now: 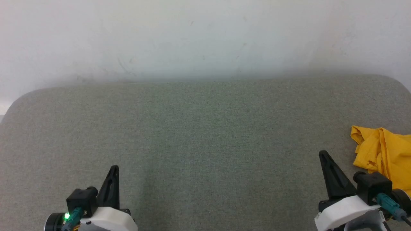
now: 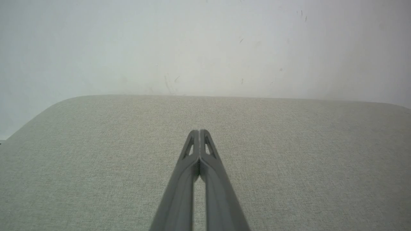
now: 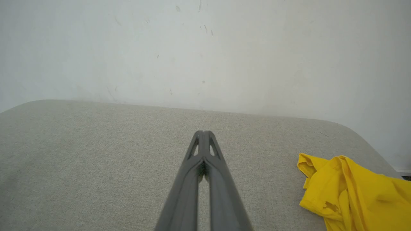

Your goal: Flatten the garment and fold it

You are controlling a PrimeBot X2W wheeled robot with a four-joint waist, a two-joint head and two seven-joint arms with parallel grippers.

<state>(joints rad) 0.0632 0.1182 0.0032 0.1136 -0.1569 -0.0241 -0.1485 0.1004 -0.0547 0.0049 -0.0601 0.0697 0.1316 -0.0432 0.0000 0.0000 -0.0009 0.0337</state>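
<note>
At the near edge of the head view, the left gripper (image 1: 114,169) is seen at the lower left and the right gripper (image 1: 323,155) at the lower right. Each is held over the grey, fabric-covered bench (image 1: 205,144) with its dark fingers pointed away from the robot. In both wrist views the jaws are shown pressed together at the tips, with nothing clamped between them. A small green light (image 1: 66,216) is lit on the housing of the left wrist. The garment (image 1: 382,150), bright mustard yellow and crumpled into loose folds, is found on the bench at the robot's far right, just beside the right gripper but not touched by it. Part of it is cut off by the picture's edge. Farther off, the bench's far edge and rounded corners are backed by a pale, lightly scuffed wall (image 1: 205,38).
</note>
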